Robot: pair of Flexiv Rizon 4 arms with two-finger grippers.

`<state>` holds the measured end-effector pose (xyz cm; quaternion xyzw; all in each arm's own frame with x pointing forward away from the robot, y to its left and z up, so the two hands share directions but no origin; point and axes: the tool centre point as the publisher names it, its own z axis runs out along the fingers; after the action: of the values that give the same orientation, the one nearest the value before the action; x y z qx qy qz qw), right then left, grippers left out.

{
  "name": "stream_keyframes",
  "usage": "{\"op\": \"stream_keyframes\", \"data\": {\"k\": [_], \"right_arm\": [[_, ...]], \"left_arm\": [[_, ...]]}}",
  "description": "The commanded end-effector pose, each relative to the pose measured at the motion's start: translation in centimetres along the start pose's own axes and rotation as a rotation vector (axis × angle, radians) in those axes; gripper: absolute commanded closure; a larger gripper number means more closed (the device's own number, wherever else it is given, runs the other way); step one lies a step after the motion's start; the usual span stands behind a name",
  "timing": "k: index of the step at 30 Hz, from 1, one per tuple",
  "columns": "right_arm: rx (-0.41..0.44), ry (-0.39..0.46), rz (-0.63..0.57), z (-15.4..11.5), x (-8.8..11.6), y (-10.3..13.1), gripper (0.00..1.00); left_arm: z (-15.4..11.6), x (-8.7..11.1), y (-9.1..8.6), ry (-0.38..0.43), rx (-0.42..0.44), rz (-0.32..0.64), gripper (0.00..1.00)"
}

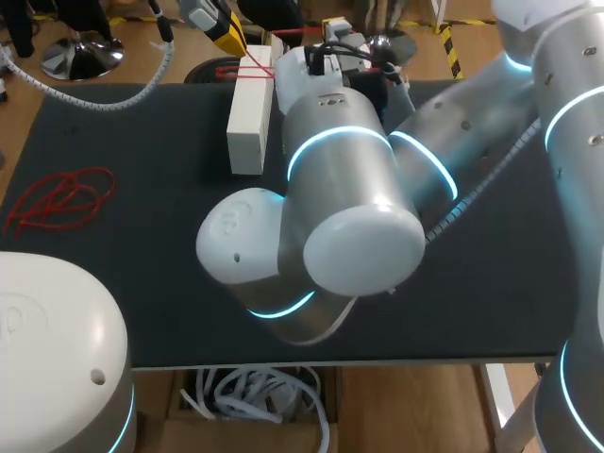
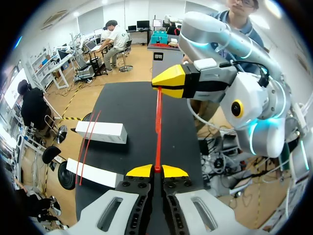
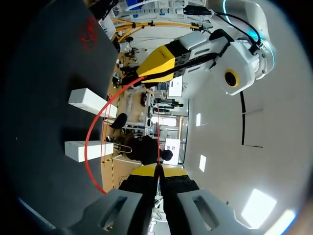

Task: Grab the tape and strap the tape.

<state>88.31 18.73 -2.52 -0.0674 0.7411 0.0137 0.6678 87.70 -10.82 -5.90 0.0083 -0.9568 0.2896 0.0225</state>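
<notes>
A thin red tape [image 2: 158,122] runs slack from my left gripper [image 2: 156,169], which is shut on its near end, to my right gripper [image 2: 157,87], shut on the far end. In the right wrist view my right gripper [image 3: 157,169] pinches the tape, and a loop of it [image 3: 88,147] curves up to the left gripper [image 3: 142,74]. Both grippers hang above the table. In the head view the left gripper [image 1: 229,38] is at the table's far edge, over a white box [image 1: 247,123] with red tape [image 1: 247,68] across it. My right arm's bulk partly hides its own gripper there.
Two white boxes [image 2: 100,131] [image 2: 93,172] lie on the black table [image 1: 113,142] beside the left gripper, with red strands [image 2: 88,142] over them. A loose tangle of red tape [image 1: 61,198] lies at the table's left. My right arm [image 1: 349,189] covers the middle.
</notes>
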Motion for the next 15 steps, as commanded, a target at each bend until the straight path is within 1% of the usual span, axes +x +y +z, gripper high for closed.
{"op": "stream_keyframes", "data": {"k": [1,15], "right_arm": [[0.0,0.012,-0.008,-0.3,-0.4,0.4,1.0],[-0.01,0.012,-0.032,-0.5,-0.7,1.7,1.0]], "left_arm": [[-0.1,0.1,0.0,0.001,-0.003,-0.002,1.0],[-0.1,0.1,0.0,0.001,-0.003,-0.002,1.0]]}}
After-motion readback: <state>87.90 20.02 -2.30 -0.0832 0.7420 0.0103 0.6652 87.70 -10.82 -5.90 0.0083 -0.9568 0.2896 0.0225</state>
